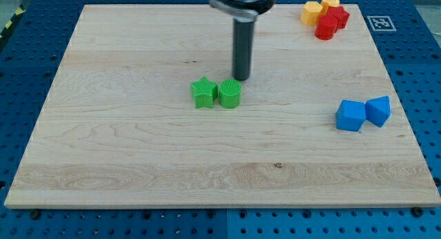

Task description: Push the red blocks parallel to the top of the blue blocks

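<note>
Two red blocks sit at the view's top right: one (337, 16) beside the yellow ones and one (325, 29) just below it, touching. Two blue blocks lie at the view's right: a cube (351, 116) and an angular block (377, 110) touching it on its right. My tip (241, 78) stands near the board's middle, just beyond the green cylinder, far left of the red and blue blocks.
A green star block (202, 93) and a green cylinder (230, 94) sit side by side at the middle. Two yellow blocks (312, 12) (330, 2) lie at the top right against the red ones. The wooden board (138, 149) ends close beyond them.
</note>
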